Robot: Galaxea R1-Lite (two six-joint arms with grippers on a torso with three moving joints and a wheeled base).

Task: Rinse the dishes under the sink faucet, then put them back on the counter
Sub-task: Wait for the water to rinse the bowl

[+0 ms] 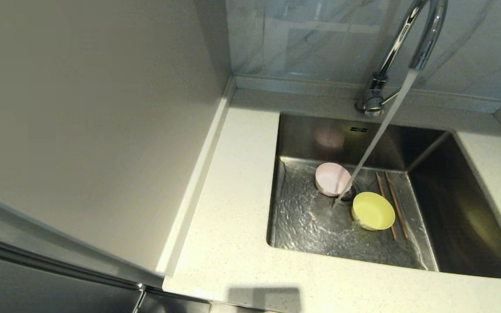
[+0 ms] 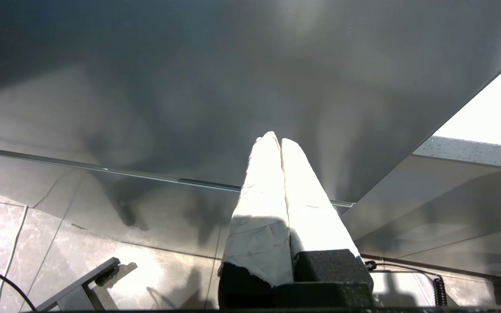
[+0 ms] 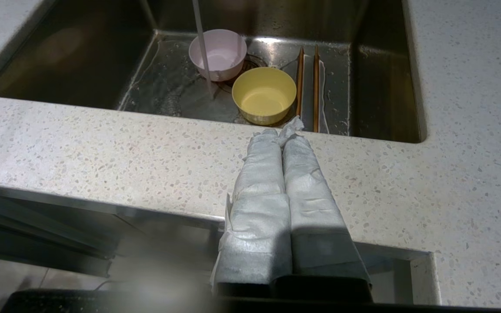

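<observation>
Over on the left, a tall grey cabinet panel (image 1: pixel 89 113) stood against the speckled counter (image 1: pixel 228 208), and the left gripper (image 2: pixel 275 140) hung low beside that panel above the tiled floor (image 2: pixel 102 265), its cloth-wrapped fingers pressed together on nothing. Next came the sink (image 1: pixel 463 217), sunk into the counter, its floor rippling with water. The pink bowl (image 1: pixel 332 178) sat upright near the back of the basin, just beside the round drain (image 1: pixel 349 194). Water ran from the chrome faucet (image 1: pixel 411 39) in a slanting stream that landed on the basin floor between the two bowls, close by the drain. The yellow bowl (image 1: pixel 373 211) stood upright just in front of the drain, nearer the counter's front edge. Just to its right the chopsticks (image 1: pixel 392 202) lay side by side on the wet floor, a little apart from each other, running front to back. The right gripper (image 3: pixel 282 135) hovered over the front strip of counter facing the yellow bowl, its wrapped fingers shut tight and empty.
</observation>
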